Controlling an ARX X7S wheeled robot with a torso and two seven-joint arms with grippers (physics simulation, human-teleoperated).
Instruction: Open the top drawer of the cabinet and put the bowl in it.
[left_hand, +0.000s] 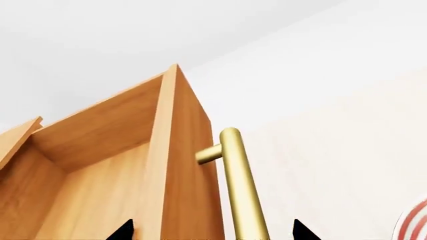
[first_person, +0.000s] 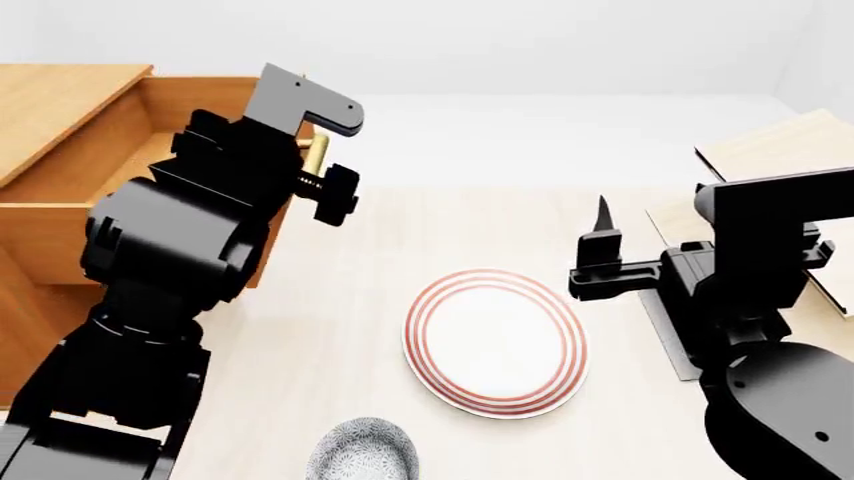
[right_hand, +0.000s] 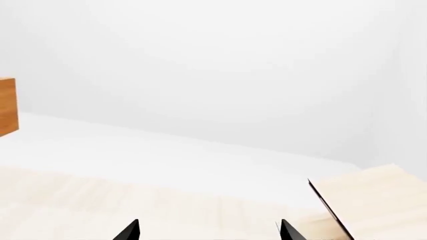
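Observation:
The cabinet (first_person: 60, 95) stands at the left of the head view with its top drawer (first_person: 100, 165) pulled out, pale wood showing inside. My left gripper (left_hand: 213, 233) is open. Between its fingers (left_hand: 123, 231) stand the drawer's front panel (left_hand: 185, 165) and the brass handle (left_hand: 240, 190); whether they touch the handle I cannot tell. In the head view the left arm hides most of the handle (first_person: 315, 156). The bowl (first_person: 363, 450), speckled grey, sits at the table's near edge. Over the table to the right my right gripper (right_hand: 210, 233) hangs open and empty.
A white plate with red rings (first_person: 497, 342) lies mid-table between the arms, beyond the bowl; its rim shows in the left wrist view (left_hand: 415, 224). A pale tilted-board rack (first_person: 781, 150) on a black base stands at the right, close to my right arm.

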